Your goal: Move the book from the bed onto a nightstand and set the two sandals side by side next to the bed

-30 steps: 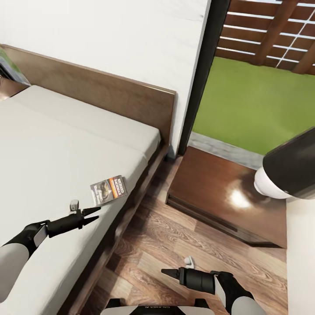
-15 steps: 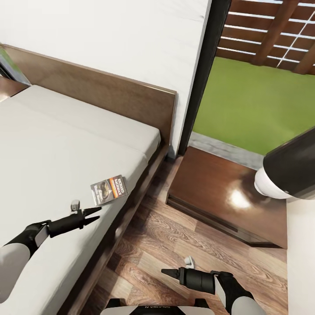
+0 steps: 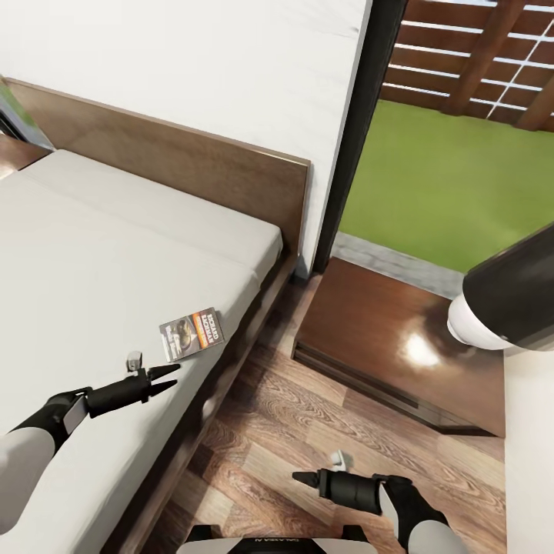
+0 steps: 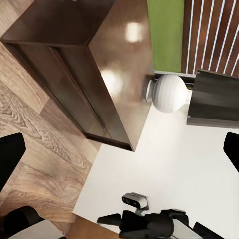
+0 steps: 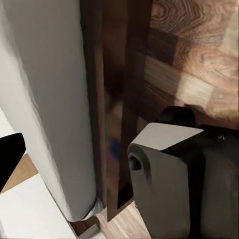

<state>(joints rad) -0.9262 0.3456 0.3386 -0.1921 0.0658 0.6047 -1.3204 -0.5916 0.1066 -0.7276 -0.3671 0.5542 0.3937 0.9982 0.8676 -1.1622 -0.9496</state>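
On the bed (image 3: pixel 92 254), the book (image 3: pixel 192 334) lies near its edge; left claw (image 3: pixel 171 377), open and empty, must reach forward and grip it.

Left hand (image 3: pixel 171 376) reaches forward, fingers parted; right hand (image 3: pixel 302 478) low, fingers parted

Open mattress is lying all around the book (image 3: pixel 191 334), so nothing is blocking the left gripper (image 3: pixel 171 375) hovering near it. The nightstand (image 3: pixel 385 331) top is sitting bare toward the bed (image 3: pixel 115 238), while the lamp (image 3: pixel 504 304) is crowding its far side. Bare floor (image 3: pixel 285 431) is separating them.
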